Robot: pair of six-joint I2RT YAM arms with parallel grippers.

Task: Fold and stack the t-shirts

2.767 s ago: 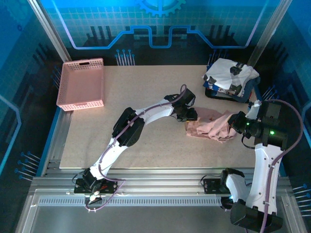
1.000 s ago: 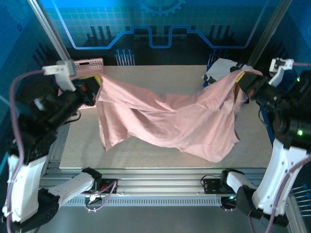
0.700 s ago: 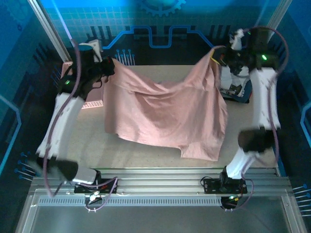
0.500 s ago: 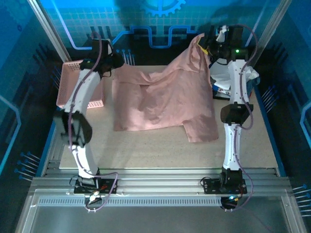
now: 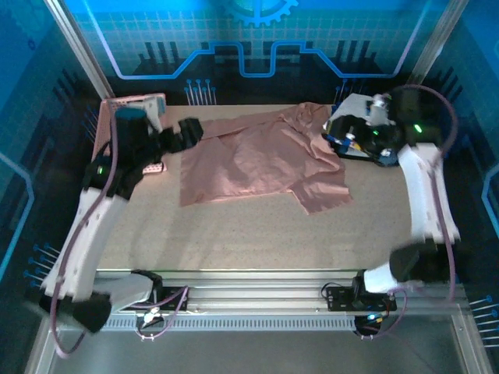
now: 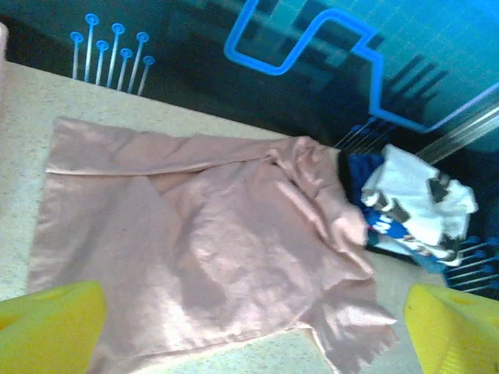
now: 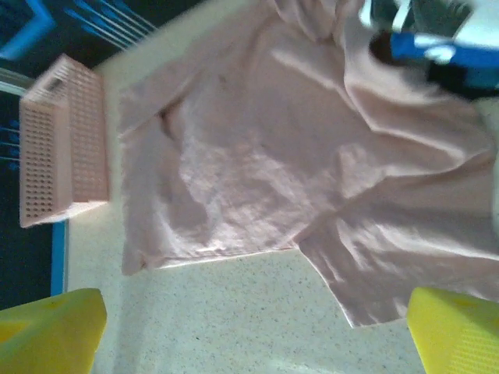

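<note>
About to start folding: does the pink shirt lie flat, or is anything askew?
Not quite. The pink shirt is smooth on its left half, but its far right side is bunched in wrinkles against the stack of shirts.

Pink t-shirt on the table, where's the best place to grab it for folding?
Probably its near sleeve, coming from the near side: it juts out flat over bare tabletop, clear of the stacked shirts, so its hem is free to pinch.

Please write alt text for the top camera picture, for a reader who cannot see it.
A pink shirt lies spread on the table, bunched on the right. The left gripper and right gripper are at its far corners, near a pink basket and a white shirt.
</note>
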